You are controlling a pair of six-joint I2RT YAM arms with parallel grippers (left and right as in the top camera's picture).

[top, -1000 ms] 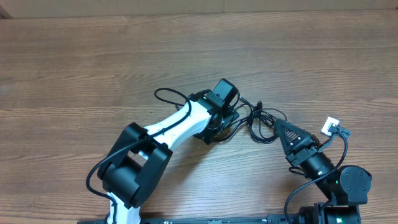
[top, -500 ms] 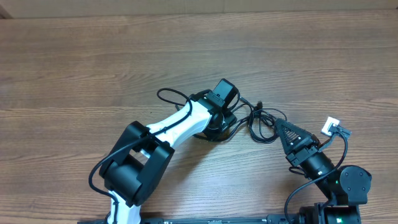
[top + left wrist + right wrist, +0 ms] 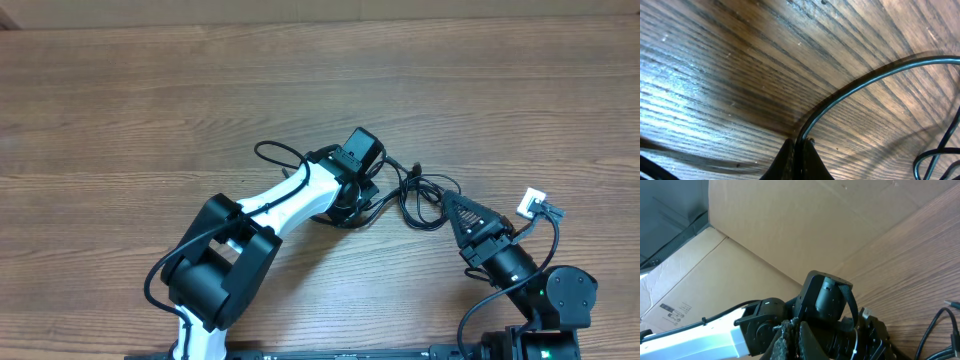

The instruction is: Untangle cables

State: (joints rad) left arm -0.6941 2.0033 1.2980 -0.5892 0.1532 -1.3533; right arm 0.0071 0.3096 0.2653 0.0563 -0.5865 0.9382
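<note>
The cables [image 3: 425, 192] are thin black cords lying in a loose tangle on the wooden table, between the two arms. The loop [image 3: 272, 152] that sticks out to the left of the white left arm is the arm's own wire. In the left wrist view my left gripper [image 3: 799, 146] is shut on one black cable [image 3: 875, 75], which arcs away up and to the right over the wood. My right gripper [image 3: 452, 206] is shut, with its tip at the right edge of the tangle. In the right wrist view its fingers [image 3: 809, 339] are pressed together, and I see no cord between them.
The small white block [image 3: 530, 202] right of the right gripper is the right arm's own wrist camera. Another cord strand [image 3: 940, 150] curls at the lower right of the left wrist view. Cardboard boxes [image 3: 790, 225] stand beyond the table's far edge.
My left gripper has closed from open onto the black cable. The loop left of the left arm has shifted slightly. The right arm has not moved.
</note>
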